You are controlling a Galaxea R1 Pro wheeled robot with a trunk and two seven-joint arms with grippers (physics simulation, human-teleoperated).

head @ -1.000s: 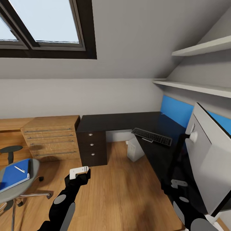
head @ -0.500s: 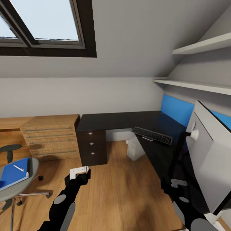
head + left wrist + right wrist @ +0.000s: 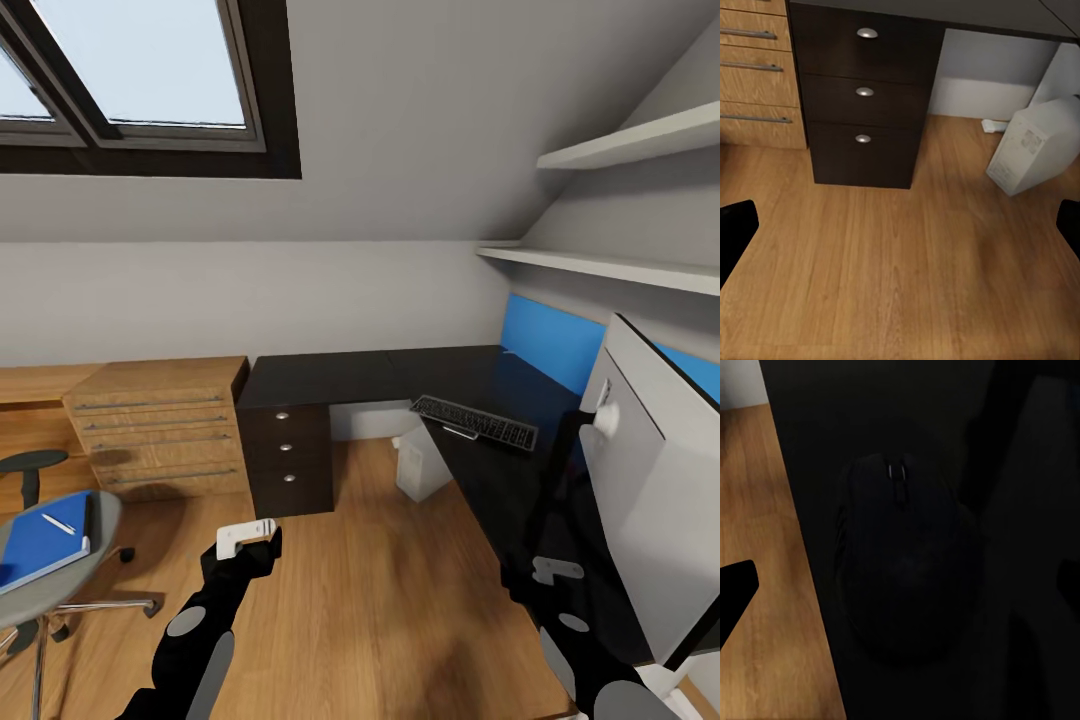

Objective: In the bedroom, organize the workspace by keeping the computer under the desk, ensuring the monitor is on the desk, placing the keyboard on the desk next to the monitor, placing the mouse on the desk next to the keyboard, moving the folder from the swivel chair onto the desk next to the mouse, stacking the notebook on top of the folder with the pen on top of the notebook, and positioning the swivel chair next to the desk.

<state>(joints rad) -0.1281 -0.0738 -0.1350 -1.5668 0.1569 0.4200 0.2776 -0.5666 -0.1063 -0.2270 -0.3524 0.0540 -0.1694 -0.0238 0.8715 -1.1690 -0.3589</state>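
Hovering over the near edge of the long black L-shaped desk (image 3: 400,375), the right gripper (image 3: 900,585) has its fingers spread wide apart, the small black rounded mouse (image 3: 900,562) lying on the desk directly between them, untouched. The left gripper (image 3: 247,537) hangs over the wooden floor (image 3: 900,277), its fingers also well apart, facing the 3 black drawers with round silver knobs (image 3: 862,105). A small white boxy computer tower (image 3: 1035,146) stands on the floor under the desk, beside the drawers. A slim dark keyboard (image 3: 473,424) rests on the desk, the large monitor (image 3: 650,480) nearer the robot's right. On the grey swivel chair (image 3: 50,590) lies a bright blue folder (image 3: 38,540) with a thin white pen (image 3: 58,524) on top.
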